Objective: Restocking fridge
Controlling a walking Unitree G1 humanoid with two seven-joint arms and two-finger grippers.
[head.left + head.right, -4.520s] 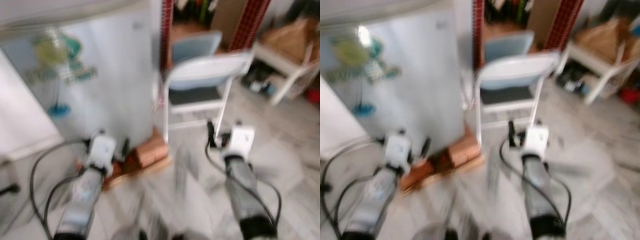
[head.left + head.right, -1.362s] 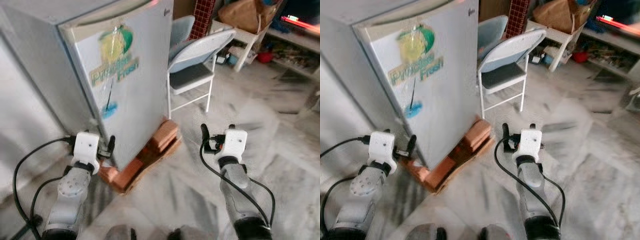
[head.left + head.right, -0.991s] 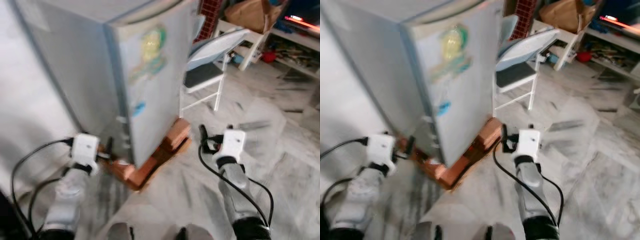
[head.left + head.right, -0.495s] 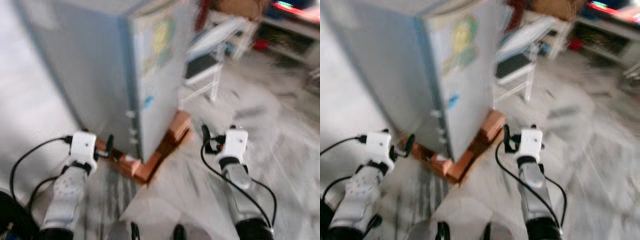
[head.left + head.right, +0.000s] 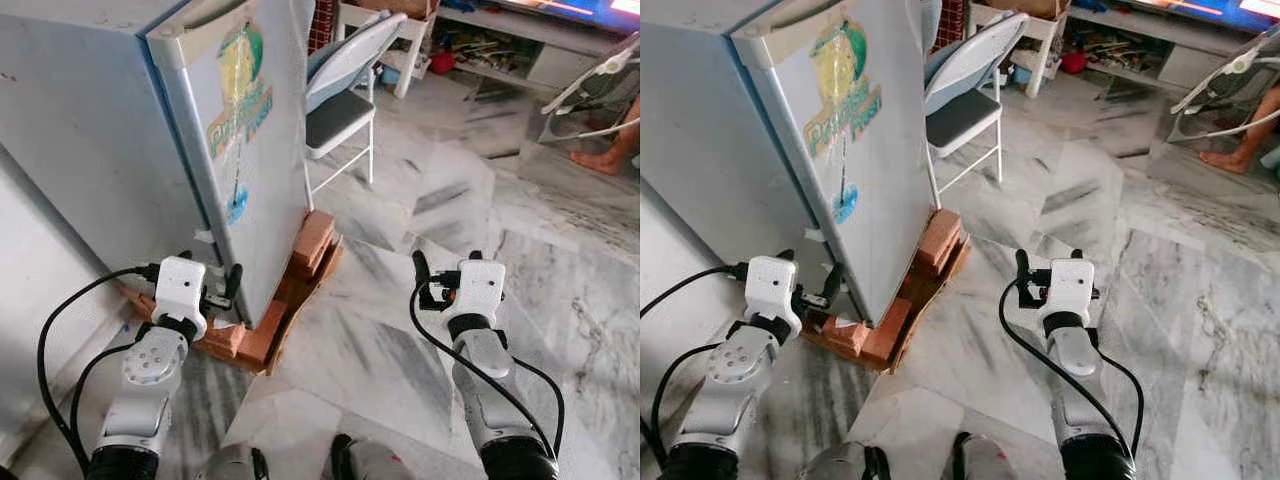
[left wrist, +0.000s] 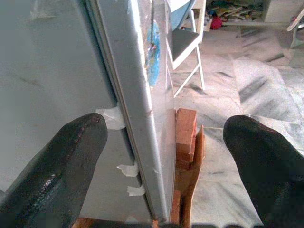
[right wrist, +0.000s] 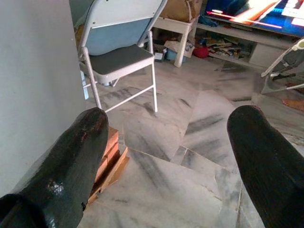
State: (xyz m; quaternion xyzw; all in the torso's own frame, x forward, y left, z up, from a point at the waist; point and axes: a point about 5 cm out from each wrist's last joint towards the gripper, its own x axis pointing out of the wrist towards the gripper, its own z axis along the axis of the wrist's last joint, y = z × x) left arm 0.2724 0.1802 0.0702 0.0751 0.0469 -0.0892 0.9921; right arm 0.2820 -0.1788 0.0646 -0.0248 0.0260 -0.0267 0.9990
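Observation:
A small grey fridge (image 5: pixel 120 150) stands at the left with its door (image 5: pixel 255 150) closed and a green and yellow sticker (image 5: pixel 240 90) on the front. It rests on red bricks (image 5: pixel 312 240) and a wooden board. My left gripper (image 5: pixel 232 283) is open, low beside the fridge's bottom front corner, with nothing in it. In the left wrist view the door edge (image 6: pixel 137 109) runs between its two black fingers (image 6: pixel 61 161). My right gripper (image 5: pixel 447 265) is open and empty over the marble floor, right of the bricks; its fingers (image 7: pixel 71 156) are spread wide.
A grey folding chair (image 5: pixel 340 85) stands just beyond the fridge's right side. A white table (image 5: pixel 395 25) and cluttered shelves sit at the back. A person's foot (image 5: pixel 598 160) and a white frame (image 5: pixel 590 85) are at the far right. Marble floor (image 5: pixel 450 200) lies between.
The camera has swung and the blur has cleared, so the fridge's front corner is seen nearer. Both arms keep the same low pose with their grippers open and empty.

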